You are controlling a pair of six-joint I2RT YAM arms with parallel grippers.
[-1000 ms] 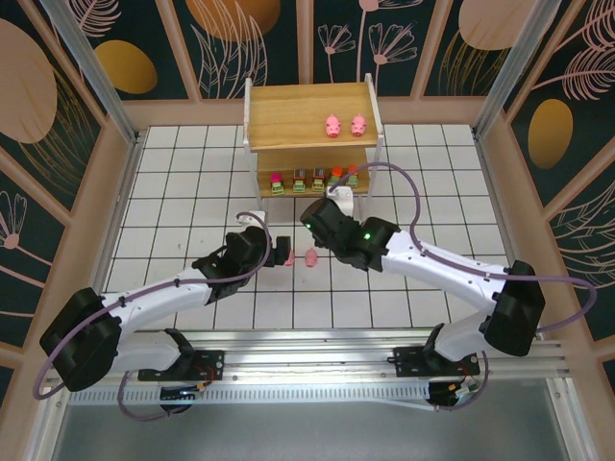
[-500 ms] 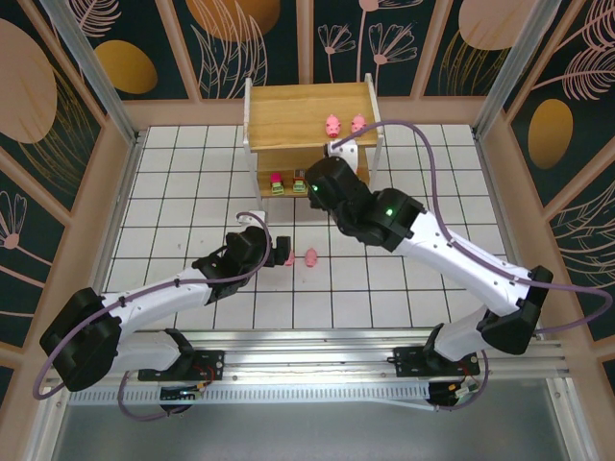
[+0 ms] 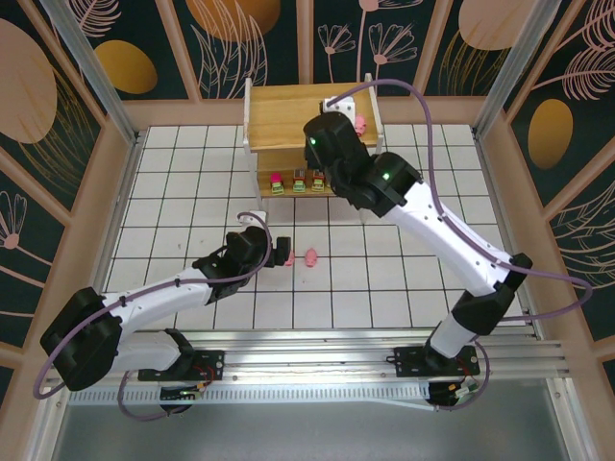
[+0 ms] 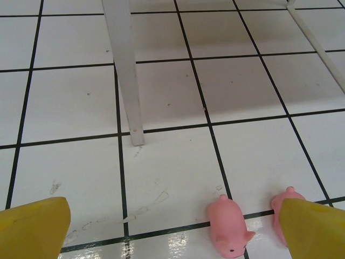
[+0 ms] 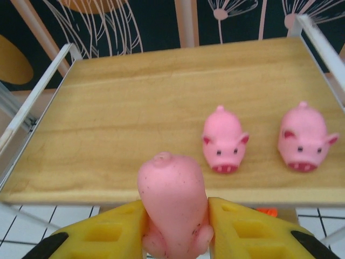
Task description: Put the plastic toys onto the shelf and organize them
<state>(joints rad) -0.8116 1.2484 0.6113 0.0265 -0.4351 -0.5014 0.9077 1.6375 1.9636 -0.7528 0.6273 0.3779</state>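
Observation:
My right gripper (image 5: 175,226) is shut on a pink pig (image 5: 172,199), held tail-up at the front edge of the shelf's top board (image 5: 135,108). Two more pigs (image 5: 223,139) (image 5: 304,135) stand side by side on that board, facing me. In the top view the right arm (image 3: 332,134) reaches over the shelf (image 3: 288,115). Three blocky toys (image 3: 298,181) sit in a row on the lower tier. My left gripper (image 4: 172,237) is open low over the table. One pig (image 4: 229,226) lies between its fingers; another (image 4: 281,204) is partly hidden behind the right finger (image 4: 315,229).
A white shelf leg (image 4: 126,70) stands on the tiled table ahead of the left gripper. Wooden walls (image 3: 91,221) and metal posts enclose the table. The left half of the shelf's top board is bare wood.
The right arm has risen from in front of the lower tier and swung back to the top board, carrying the pig. The left arm has not moved.

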